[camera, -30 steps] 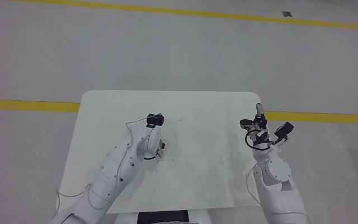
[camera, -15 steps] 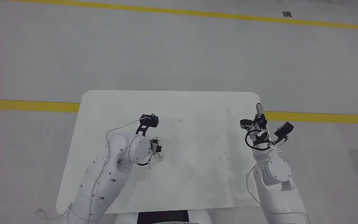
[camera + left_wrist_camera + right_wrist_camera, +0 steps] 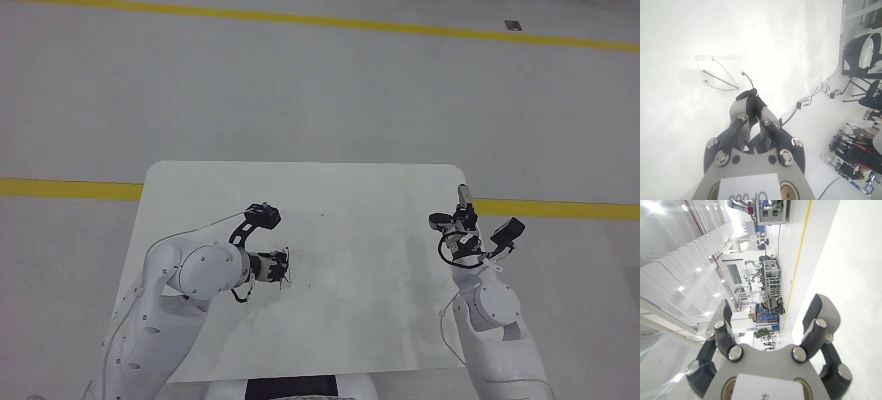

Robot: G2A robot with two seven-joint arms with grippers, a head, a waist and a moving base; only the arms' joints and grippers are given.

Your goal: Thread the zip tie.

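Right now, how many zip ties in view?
4. Three zip ties lie fanned in the tray; a fourth zip tie sticks out of the shut left gripper. Others may hide behind it.

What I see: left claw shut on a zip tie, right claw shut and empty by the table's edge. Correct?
Not quite. The right claw is open, not shut: the right wrist view shows its jaws wide apart with nothing between them. The rest holds: the left claw is shut on a zip tie.
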